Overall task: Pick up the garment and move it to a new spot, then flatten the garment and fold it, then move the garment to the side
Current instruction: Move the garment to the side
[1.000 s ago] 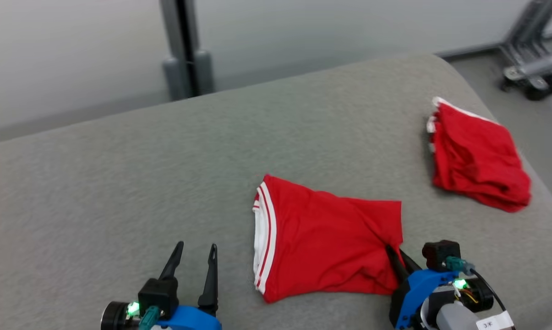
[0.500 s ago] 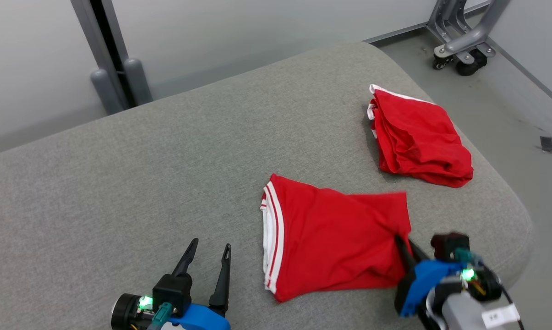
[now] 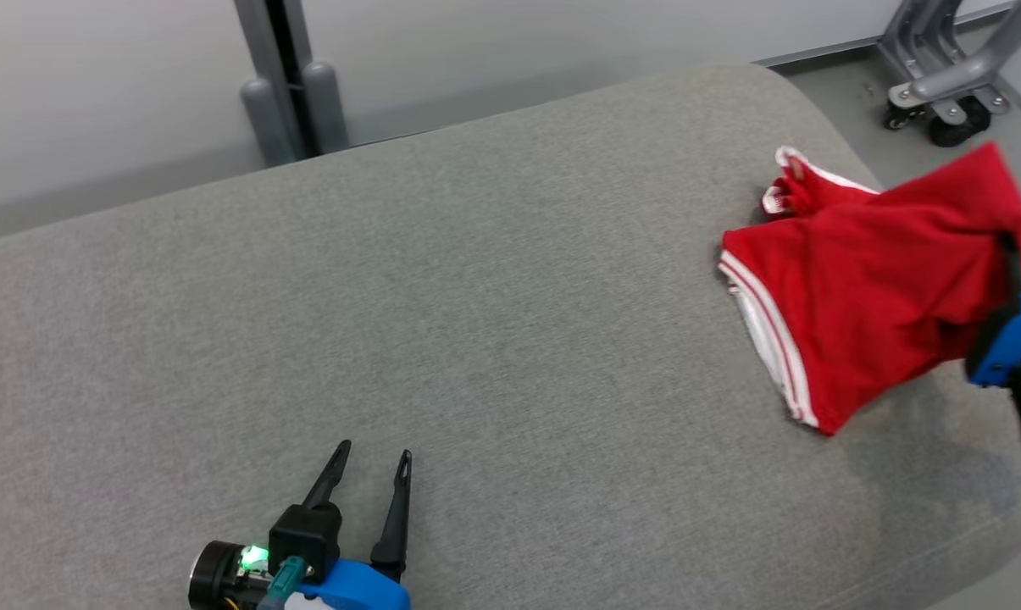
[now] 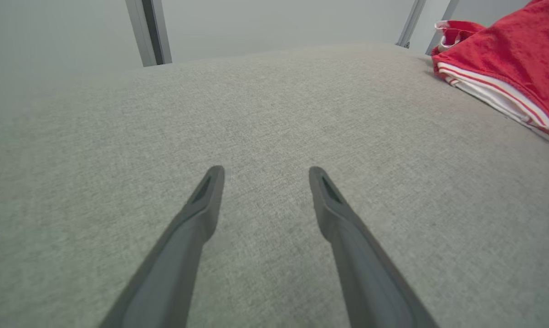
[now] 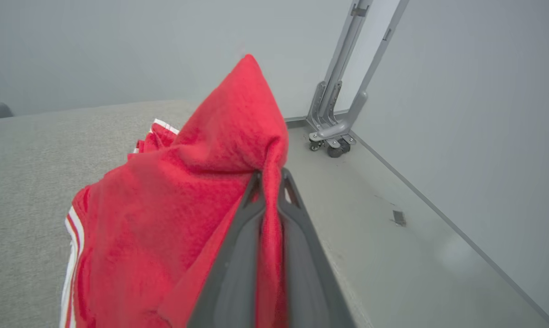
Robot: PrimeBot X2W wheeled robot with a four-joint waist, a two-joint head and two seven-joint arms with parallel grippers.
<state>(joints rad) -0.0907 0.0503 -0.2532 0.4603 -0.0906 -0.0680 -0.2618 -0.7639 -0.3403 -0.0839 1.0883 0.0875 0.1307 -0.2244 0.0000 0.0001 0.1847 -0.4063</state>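
Nearest, can see the left gripper (image 3: 374,451) low over the grey cushion (image 3: 476,322), spread wide and holding nothing. Farther right, find the right gripper (image 5: 270,175) pinched tight on a raised corner of the folded red garment (image 3: 857,313), lifted at the cushion's right end with its white-striped waistband hanging lowest, close to the fabric or brushing it (hard to tell which). Looks like the last step, moving it aside.

Could easily lose the fold here, gripped by one corner only and left free to slide open. Could also drag across the other red piece (image 3: 794,191) lying just behind and partly beneath, rumpling or shoving it. Beyond that, must mind the rounded right edge. Set down too far out, and risk a slip to the floor (image 5: 392,191) near the wheeled metal stand (image 3: 942,85).
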